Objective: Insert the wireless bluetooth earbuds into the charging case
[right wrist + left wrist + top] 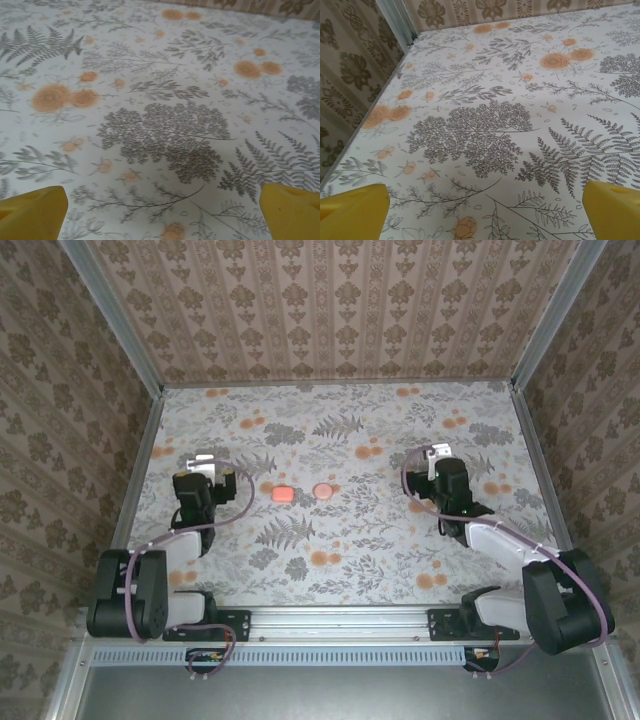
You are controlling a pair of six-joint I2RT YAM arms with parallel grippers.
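Note:
A salmon rounded-rectangle block [283, 494], apparently the charging case, lies mid-table with a pale pink round disc [323, 490] just to its right. The earbuds are out of view. My left gripper [207, 463] hovers well left of the block; in its wrist view the gripper [485, 210] is open, with yellow fingertips [355, 210] far apart over bare floral cloth. My right gripper [437, 457] sits well right of the disc. It too is open [162, 212], its yellow fingertips [292, 210] spread wide with nothing between them.
The floral tablecloth [340, 540] covers the table. Patterned walls enclose it at the back and both sides, with a metal corner post [397, 22] near the left gripper. An aluminium rail [340, 620] carries both arm bases at the near edge.

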